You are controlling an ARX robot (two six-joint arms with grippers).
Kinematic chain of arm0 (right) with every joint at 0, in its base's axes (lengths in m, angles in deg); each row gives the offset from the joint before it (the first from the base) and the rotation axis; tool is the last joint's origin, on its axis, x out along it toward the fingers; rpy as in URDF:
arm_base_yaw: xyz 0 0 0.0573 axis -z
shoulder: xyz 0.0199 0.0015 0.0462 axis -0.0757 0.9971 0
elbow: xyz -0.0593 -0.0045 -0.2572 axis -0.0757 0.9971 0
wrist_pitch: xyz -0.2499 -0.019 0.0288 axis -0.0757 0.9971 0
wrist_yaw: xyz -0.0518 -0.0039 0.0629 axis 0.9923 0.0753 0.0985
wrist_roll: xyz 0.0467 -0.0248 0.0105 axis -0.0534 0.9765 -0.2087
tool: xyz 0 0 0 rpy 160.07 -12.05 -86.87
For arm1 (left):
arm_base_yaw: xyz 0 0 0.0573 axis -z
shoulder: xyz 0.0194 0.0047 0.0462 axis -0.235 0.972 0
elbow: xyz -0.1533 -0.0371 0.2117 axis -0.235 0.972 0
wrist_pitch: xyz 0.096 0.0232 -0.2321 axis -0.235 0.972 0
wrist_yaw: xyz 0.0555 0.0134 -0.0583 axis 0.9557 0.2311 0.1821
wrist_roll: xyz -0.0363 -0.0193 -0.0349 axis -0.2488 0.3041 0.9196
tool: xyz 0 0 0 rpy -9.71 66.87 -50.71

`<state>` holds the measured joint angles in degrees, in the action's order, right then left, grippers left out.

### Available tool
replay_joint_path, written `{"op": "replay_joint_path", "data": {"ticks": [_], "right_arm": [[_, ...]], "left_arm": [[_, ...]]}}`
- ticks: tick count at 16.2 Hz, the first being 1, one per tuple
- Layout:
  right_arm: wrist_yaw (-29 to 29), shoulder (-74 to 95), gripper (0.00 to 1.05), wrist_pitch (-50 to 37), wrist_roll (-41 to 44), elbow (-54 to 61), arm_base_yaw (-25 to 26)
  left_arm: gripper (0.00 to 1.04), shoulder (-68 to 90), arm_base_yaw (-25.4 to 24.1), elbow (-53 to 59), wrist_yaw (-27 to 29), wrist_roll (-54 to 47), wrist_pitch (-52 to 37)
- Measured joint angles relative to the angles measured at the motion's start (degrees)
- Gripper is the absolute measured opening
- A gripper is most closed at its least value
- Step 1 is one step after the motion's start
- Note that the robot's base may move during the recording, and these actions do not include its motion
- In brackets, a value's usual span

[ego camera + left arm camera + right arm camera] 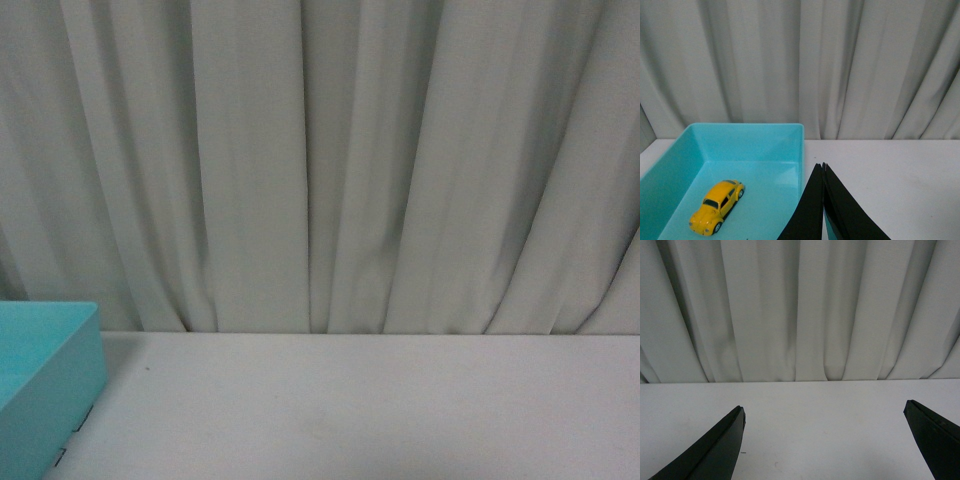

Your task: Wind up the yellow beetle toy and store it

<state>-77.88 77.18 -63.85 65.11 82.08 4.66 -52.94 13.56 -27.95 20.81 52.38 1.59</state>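
The yellow beetle toy (717,207) lies on the floor of a turquoise bin (801,150) in the left wrist view, resting on its wheels. My left gripper (823,166) is shut with nothing between its fingers, just outside the bin's wall and apart from the toy. In the right wrist view my right gripper (824,410) stands wide open over bare white table, holding nothing. The front view shows neither arm and not the toy, only a corner of the bin (50,360) at the left.
A white table (380,410) runs back to a pale pleated curtain (320,160) that closes off the far side. The bin sits at the table's left end.
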Motion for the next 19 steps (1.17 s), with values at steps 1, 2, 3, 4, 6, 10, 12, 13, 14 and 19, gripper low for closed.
{"op": "replay_joint_path", "data": {"ticks": [1,2,3,4,6,10,12,13,14,19], "right_arm": [[0.0,0.0,0.98,0.0,0.0,0.0,0.0],[0.0,0.0,0.98,0.0,0.0,0.0,0.0],[0.0,0.0,0.98,0.0,0.0,0.0,0.0],[0.0,0.0,0.98,0.0,0.0,0.0,0.0],[0.0,0.0,0.98,0.0,0.0,0.0,0.0],[0.0,0.0,0.98,0.0,0.0,0.0,0.0],[0.0,0.0,0.98,0.0,0.0,0.0,0.0],[0.0,0.0,0.98,0.1,0.0,0.0,0.0],[0.0,0.0,0.98,-0.1,0.0,0.0,0.0],[0.0,0.0,0.98,0.1,0.0,0.0,0.0]], "left_arm": [[0.02,0.0,0.0,0.0,0.0,0.0,-0.1],[0.02,0.0,0.0,0.0,0.0,0.0,-0.3],[0.06,0.0,0.0,0.0,0.0,0.1,-0.2],[0.29,0.0,0.0,0.0,0.0,0.1,-0.2],[0.49,0.0,0.0,0.0,0.0,0.1,-0.2],[0.99,0.0,0.0,0.0,0.0,0.1,-0.2],[0.97,0.0,0.0,0.0,0.0,0.1,-0.2],[0.98,0.0,0.0,0.0,0.0,0.1,-0.2],[0.98,0.0,0.0,0.0,0.0,0.1,-0.2],[0.98,0.0,0.0,0.0,0.0,0.1,-0.1]]}}
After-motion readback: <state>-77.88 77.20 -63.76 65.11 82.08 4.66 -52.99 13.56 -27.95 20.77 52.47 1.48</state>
